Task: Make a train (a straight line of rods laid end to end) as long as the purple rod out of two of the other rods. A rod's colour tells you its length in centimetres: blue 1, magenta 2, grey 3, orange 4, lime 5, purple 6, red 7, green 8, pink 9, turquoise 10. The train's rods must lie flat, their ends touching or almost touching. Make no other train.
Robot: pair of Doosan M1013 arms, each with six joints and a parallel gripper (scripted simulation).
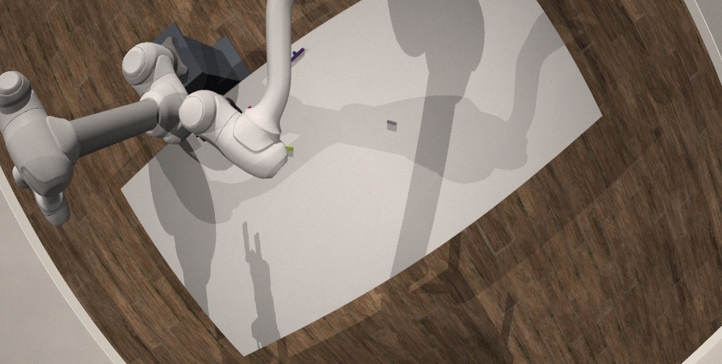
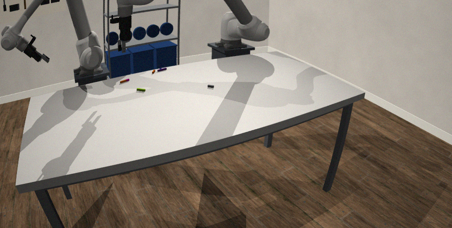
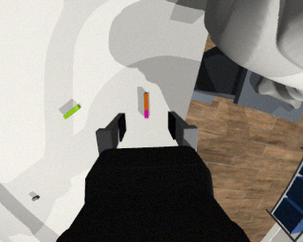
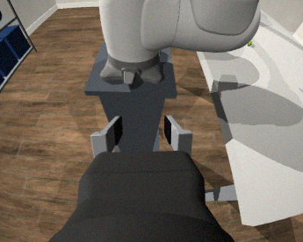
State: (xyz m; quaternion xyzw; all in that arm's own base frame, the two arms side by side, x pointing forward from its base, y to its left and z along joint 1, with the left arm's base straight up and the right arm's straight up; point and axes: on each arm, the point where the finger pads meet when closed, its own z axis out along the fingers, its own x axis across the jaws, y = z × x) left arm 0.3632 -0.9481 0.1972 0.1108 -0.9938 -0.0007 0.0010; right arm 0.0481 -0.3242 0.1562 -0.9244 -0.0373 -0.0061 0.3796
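Observation:
An orange rod (image 2: 122,81) (image 3: 146,100) and a magenta rod (image 2: 127,80) (image 3: 146,114) lie flat in one straight line, end to end, with no gap visible. The purple rod (image 1: 298,53) (image 2: 162,69) lies near the table's back edge, with a small blue rod (image 1: 294,53) beside it. My left gripper (image 2: 121,50) (image 3: 147,120) is open and empty, pointing down high above the table, with the orange and magenta rods ahead of its fingers in the left wrist view. My right gripper (image 2: 46,58) (image 4: 143,124) is open and empty, off the table's side.
A second orange rod (image 2: 153,71) lies near the purple one. A lime rod (image 1: 289,148) (image 2: 141,89) (image 3: 72,111) and a grey rod (image 1: 391,122) (image 2: 210,86) (image 3: 35,198) lie apart on the table (image 1: 323,219) (image 2: 142,131). The left arm hides part of the table in the top view.

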